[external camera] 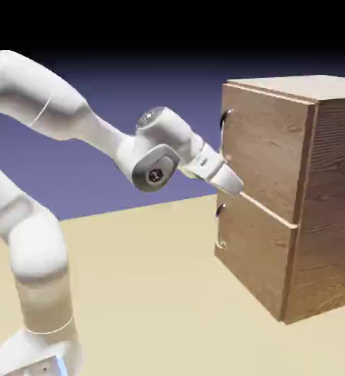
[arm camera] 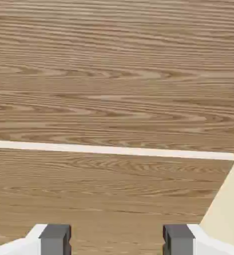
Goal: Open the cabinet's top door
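- The cabinet (external camera: pixel 293 198) stands on the counter (external camera: pixel 153 286) at 3 o'clock in the exterior view, its front facing the arm.
- The top door (external camera: pixel 267 150) is the upper panel; it sits flush, so it reads as closed.
- Its handle (external camera: pixel 225 117) curves off the panel's left side at 9 o'clock, on the edge nearest the arm, probably opposite the hinge.
- The tool (external camera: pixel 233 183) sits close to the door's lower edge, near the seam above the lower panel (external camera: pixel 252 253). Contact with the wood cannot be confirmed.
- The tool points at the front at a downward slant, which explains why the hand view is filled with wood grain.
- In the hand view, both fingertips (arm camera: pixel 54 238) show at 6 o'clock, set apart with bare wood between them: the tool is open and holds nothing.
- The pale seam (arm camera: pixel 114 149) crosses that view from 9 to 3 o'clock.
- Judgement: the tool is well below the handle; it must rise toward 12 o'clock before grasping.
- The lower handle (external camera: pixel 219 228) is nearby; closing on it would open the wrong panel.
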`<action>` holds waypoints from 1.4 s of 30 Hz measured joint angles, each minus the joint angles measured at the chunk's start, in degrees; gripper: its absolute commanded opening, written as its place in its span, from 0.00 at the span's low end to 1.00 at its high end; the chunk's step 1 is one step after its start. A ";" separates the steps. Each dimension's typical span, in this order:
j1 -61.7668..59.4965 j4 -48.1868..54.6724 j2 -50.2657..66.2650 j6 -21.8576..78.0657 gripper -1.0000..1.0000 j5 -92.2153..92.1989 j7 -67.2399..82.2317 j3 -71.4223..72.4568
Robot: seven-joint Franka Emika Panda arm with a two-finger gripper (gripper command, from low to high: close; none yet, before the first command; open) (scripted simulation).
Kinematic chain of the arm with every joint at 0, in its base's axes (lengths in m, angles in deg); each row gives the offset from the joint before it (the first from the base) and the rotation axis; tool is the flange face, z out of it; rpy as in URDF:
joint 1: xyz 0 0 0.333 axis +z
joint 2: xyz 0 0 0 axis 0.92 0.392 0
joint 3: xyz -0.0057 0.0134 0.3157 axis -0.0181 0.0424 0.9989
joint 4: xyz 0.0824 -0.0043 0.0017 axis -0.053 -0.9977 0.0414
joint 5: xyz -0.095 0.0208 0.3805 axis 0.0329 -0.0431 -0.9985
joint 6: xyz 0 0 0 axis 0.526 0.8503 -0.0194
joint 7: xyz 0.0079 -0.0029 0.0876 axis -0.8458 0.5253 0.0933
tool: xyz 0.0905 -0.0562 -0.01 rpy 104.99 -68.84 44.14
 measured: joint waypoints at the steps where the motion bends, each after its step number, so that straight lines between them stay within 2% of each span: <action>1: -0.88 0.47 -0.60 0.01 0.50 -2.49 -1.27 1.14; 42: -36.91 19.66 -25.22 0.39 0.50 -104.67 -53.54 48.06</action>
